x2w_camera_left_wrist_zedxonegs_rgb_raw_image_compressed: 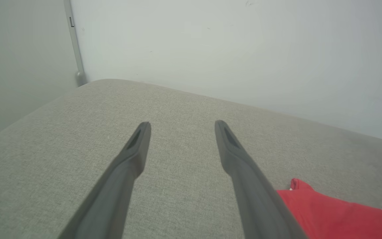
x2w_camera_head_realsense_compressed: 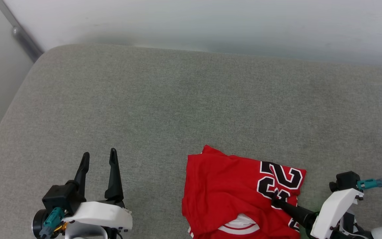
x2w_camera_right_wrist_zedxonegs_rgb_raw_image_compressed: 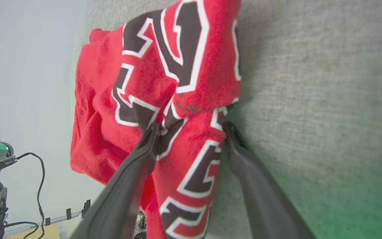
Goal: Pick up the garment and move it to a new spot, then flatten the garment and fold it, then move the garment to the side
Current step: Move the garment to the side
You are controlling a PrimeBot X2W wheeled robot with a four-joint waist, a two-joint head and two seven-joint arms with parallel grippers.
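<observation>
Logging grey woven surface (x2w_camera_head_realsense_compressed: 177,99) spreading across most of the head view, with pale wall (x2w_camera_head_realsense_compressed: 211,20) running along the top edge. Finding the garment (x2w_camera_head_realsense_compressed: 224,189) lying crumpled at lower centre-right of the frame, showing black white-outlined lettering (x2w_camera_head_realsense_compressed: 280,181) toward its right end and striped white trim at the bottom edge. Noting left gripper (x2w_camera_head_realsense_compressed: 99,157) sitting at lower left, fingers spread wide, holding nothing, well apart from the garment. Noting right gripper (x2w_camera_right_wrist_zedxonegs_rgb_raw_image_compressed: 191,127) angling in from lower right, fingers spread, straddling a raised fold at the lettered end, one finger lying over the fabric, the other at the fabric's edge over bare surface; not pinching.
</observation>
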